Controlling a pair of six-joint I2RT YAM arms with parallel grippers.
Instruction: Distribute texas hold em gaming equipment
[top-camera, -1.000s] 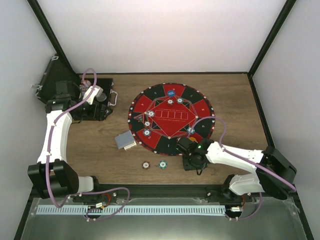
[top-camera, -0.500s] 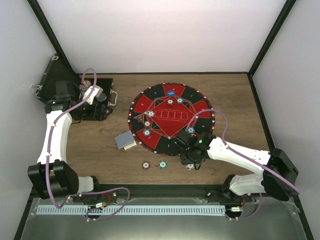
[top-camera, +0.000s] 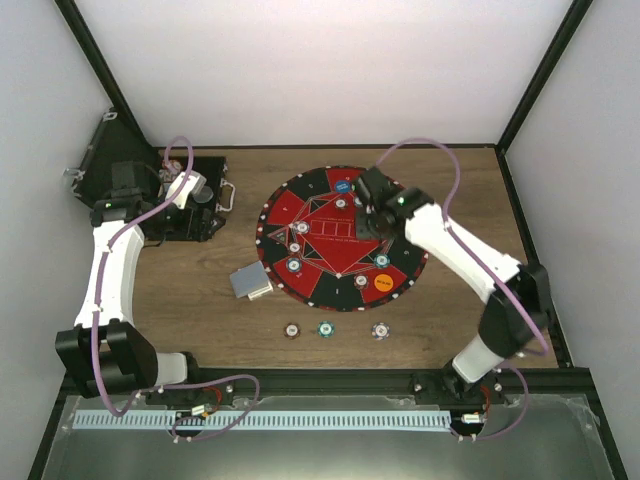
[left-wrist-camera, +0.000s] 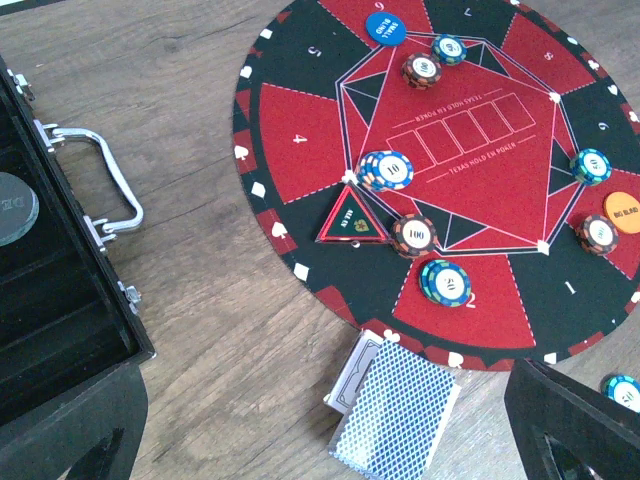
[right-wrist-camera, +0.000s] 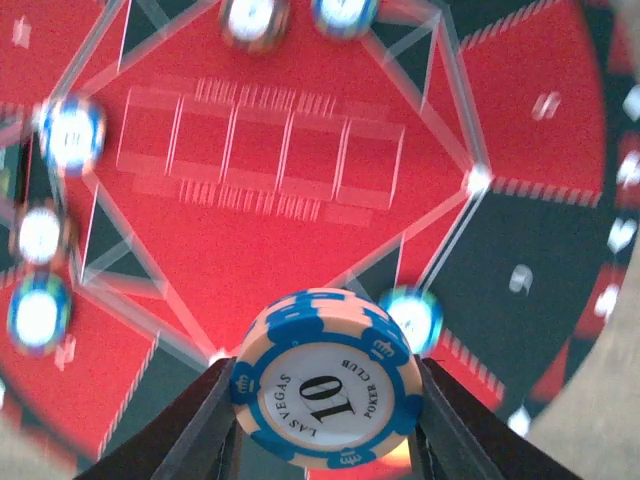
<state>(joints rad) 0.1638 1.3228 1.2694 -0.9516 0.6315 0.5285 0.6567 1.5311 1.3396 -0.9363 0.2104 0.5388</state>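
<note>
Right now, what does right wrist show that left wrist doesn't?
Right wrist only: the right gripper clamped on a blue-and-white 10 chip, held above the mat. Left wrist only: the black case with its metal handle, the card deck, the blue button and the orange button. Both: the red-and-black mat, its five card outlines and chips lying on it.

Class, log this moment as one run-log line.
right hand: shut on blue-striped chip, above round mat | left hand: open, beside black case
</note>
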